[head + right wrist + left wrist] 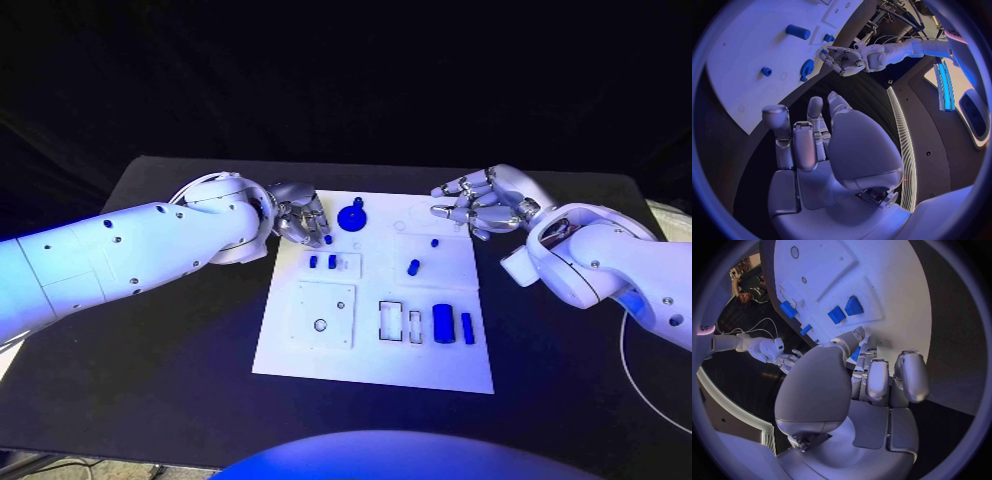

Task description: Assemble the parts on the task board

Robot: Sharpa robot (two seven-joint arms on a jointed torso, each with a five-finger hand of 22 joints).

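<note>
Here, from the head view, the white task board (pixel 378 300) is lying in the middle of the black desk (pixel 159 330), its long axis running away from the robot. The left hand (pixel 296 215) is hovering at the board's far left corner, fingers curled inward. A small blue part (pixel 327 239) is sitting just beside its fingertips, toward the robot; a blue gear (pixel 353 215) is lying a little further toward the board's middle. The right hand (pixel 483 205) is hanging off the far right corner, fingers spread and holding nothing, well apart from those parts.

In the left wrist view, the left hand (pixel 873 380) is bending its fingers (pixel 912 376) down over the board, and something blue is showing between them; whether they are grasping it, I cannot tell.

In the right wrist view, the right hand (pixel 811 145) is floating off the board's edge, released; the gear (pixel 807 67) is lying nearer the left hand.
</note>
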